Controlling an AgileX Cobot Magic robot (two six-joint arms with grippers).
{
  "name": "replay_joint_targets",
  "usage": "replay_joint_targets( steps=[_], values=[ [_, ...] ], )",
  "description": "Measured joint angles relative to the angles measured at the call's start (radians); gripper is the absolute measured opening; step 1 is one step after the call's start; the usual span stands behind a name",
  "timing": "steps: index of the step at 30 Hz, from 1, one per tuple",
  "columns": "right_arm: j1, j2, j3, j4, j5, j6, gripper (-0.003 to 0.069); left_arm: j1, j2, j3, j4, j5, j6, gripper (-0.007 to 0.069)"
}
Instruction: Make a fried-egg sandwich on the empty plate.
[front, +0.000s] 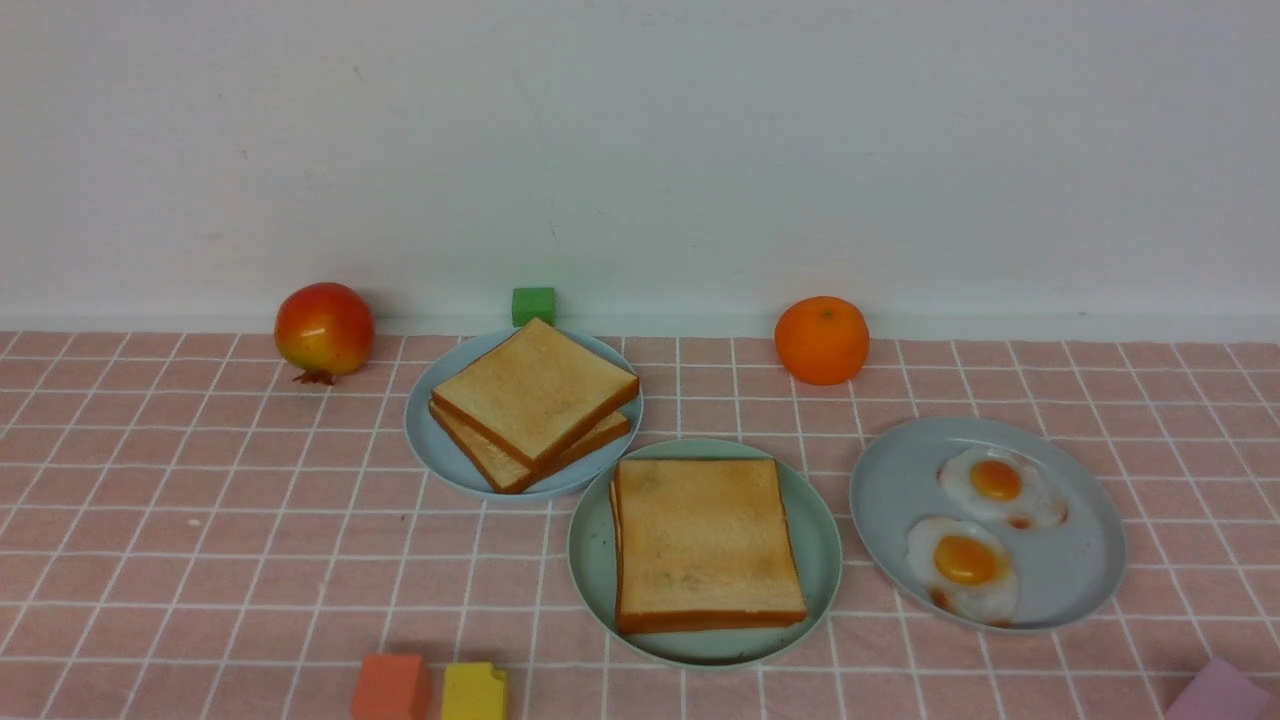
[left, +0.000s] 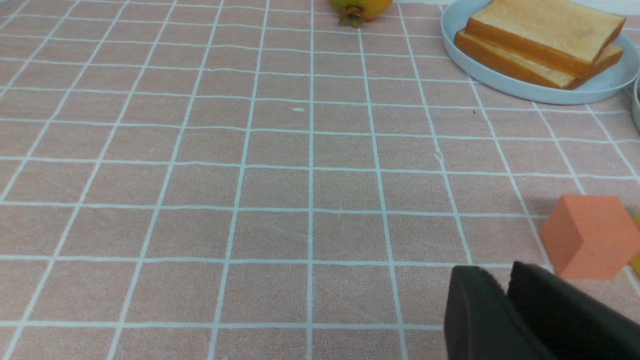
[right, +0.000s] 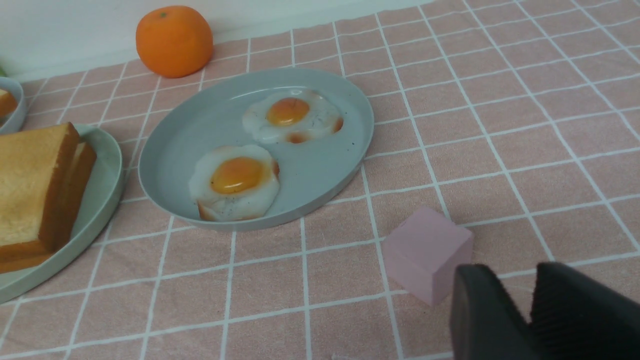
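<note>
Pink checked tabletop (front: 200, 560): on the mint-green plate (front: 590, 560) the sandwich (front: 706, 540) looks stacked, two toast slices edge-visible, egg unseen between them. Both fingers, left (left: 505, 295) and right (right: 515, 300), stand slightly parted, empty, away from that plate.

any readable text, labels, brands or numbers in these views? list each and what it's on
None. No words, numbers, brands or signs show in any view.
The toast stack, mint-green plate, fried eggs, both grey-blue plates, orange, red fruit and foam blocks are all unmarked.
The tablecloth carries only a white grid.
</note>
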Motion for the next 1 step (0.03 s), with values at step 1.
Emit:
replay_joint_targets(
  steps=[1],
  values=[
    [0.0, 0.0, 0.0, 0.0, 0.0, 0.0, 0.0199, 0.0, 0.0, 0.0, 0.0, 0.0, 0.0, 0.0139]
  ],
)
